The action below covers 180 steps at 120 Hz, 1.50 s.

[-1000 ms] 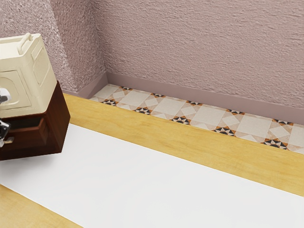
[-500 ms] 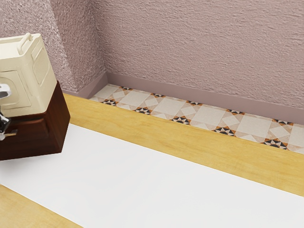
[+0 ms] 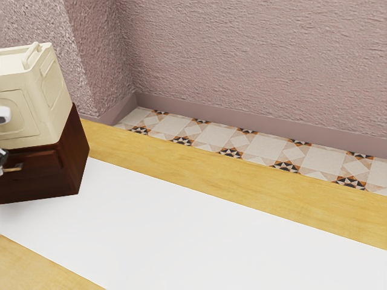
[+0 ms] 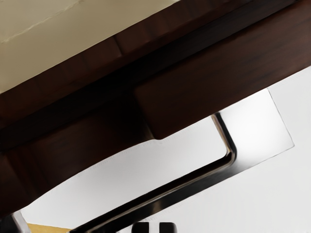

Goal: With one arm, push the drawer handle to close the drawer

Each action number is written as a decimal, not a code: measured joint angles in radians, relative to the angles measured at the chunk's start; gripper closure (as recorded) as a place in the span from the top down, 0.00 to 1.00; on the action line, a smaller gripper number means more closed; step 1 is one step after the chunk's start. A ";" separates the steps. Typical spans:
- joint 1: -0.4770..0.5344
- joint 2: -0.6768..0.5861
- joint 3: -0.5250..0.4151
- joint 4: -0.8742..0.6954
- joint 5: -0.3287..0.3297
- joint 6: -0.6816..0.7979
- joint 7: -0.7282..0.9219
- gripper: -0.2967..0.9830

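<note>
Since the earlier frame, our tool (image 3: 3, 158) has shifted toward the exterior view's left; we cannot tell its grip state. Snagging the handle (image 3: 13, 168) could reopen the seemingly near-shut drawer (image 3: 39, 176), left.

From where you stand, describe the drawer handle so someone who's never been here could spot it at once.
At the exterior view's left, a dark brown cabinet stands on the table with a cream container on top. Low on the cabinet's front is its drawer, bearing the handle. It is a thin, shiny, squared-off metal bar, unlike the cream grip atop the container.
</note>
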State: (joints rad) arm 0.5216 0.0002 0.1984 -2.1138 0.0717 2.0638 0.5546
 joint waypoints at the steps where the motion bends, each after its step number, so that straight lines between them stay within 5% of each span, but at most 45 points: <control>1: -0.001 0.000 0.001 0.001 0.000 0.000 0.002 0.16; 115: 0.114 -0.051 -0.116 -0.037 -0.076 0.184 0.065 0.15; 140: -0.075 -0.286 -0.149 -0.133 -0.118 0.178 -0.049 0.16; 163: -0.075 -0.417 -0.167 -0.161 -0.125 -0.009 -0.125 0.47; 180: -0.071 -0.426 -0.189 -0.115 -0.112 -0.152 -0.163 0.62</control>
State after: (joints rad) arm 0.4507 -0.4256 0.0098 -2.2291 -0.0408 1.9115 0.3919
